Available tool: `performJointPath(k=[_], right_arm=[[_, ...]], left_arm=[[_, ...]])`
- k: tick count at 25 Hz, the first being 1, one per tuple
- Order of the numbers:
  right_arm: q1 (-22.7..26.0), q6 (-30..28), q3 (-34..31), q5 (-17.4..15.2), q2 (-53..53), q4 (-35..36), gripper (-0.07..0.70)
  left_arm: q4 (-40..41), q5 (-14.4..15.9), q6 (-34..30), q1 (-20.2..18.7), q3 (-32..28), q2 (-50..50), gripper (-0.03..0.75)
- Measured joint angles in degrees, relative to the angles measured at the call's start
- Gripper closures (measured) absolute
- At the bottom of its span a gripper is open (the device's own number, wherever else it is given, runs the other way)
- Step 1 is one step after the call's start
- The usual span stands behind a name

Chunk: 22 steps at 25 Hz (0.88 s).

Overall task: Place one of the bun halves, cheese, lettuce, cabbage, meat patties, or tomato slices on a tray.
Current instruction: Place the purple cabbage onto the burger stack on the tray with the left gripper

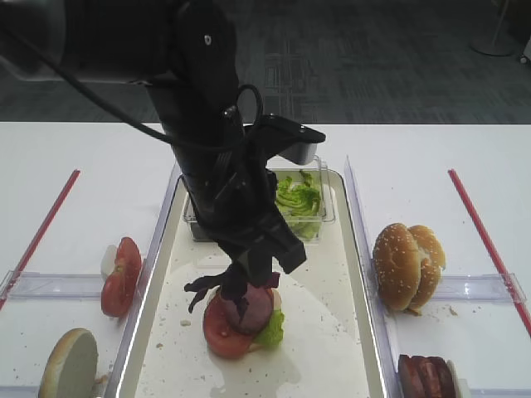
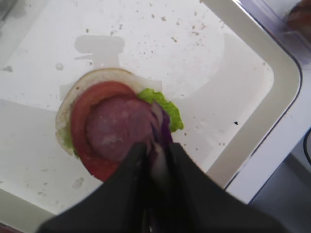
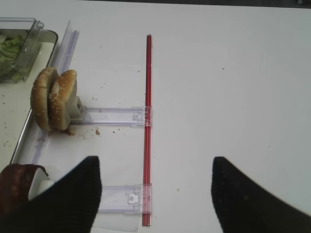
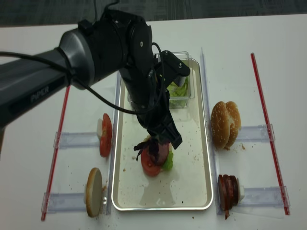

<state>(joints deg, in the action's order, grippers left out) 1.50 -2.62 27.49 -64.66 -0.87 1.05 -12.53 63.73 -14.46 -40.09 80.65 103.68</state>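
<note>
My left gripper [image 1: 245, 286] [image 2: 156, 148] is shut on a clump of dark purple cabbage [image 1: 207, 288] [image 2: 164, 128], held just over a stack in the tray [image 1: 332, 340] [image 2: 262, 121]. The stack is a bun half [image 2: 97, 75], lettuce [image 2: 163, 104], a tomato slice [image 1: 222, 336] [image 2: 85, 109] and a meat patty [image 1: 257, 308] [image 2: 116, 128] on top. The cabbage hangs at the patty's edge. My right gripper [image 3: 155, 179] stands open over bare table to the right of the tray, with nothing between its fingers.
A clear box of lettuce [image 1: 303, 199] sits at the tray's far end. Upright bun halves [image 1: 406, 265] [image 3: 53, 99] and meat patties [image 1: 427, 377] stand in racks on the right. Tomato slices [image 1: 120, 278] and a bun half [image 1: 70, 365] stand on the left. Red strips [image 3: 147, 121] border both sides.
</note>
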Motion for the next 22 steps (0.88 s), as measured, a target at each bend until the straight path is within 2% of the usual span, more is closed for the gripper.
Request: performJointPath(k=[5, 16, 22], right_arm=[[0.0, 0.0, 0.0, 0.0, 0.0, 0.0, 0.123], [0.0, 0.0, 0.0, 0.0, 0.0, 0.0, 0.123], [0.0, 0.0, 0.0, 0.0, 0.0, 0.0, 0.124]], left_arm=[[0.0, -1.1, -1.1, 0.0, 0.0, 3.1, 0.639], [0.2, -5.5, -2.6, 0.0, 0.0, 6.9, 0.639], [0.2, -5.1, -2.6, 0.7, 0.0, 7.9, 0.639]])
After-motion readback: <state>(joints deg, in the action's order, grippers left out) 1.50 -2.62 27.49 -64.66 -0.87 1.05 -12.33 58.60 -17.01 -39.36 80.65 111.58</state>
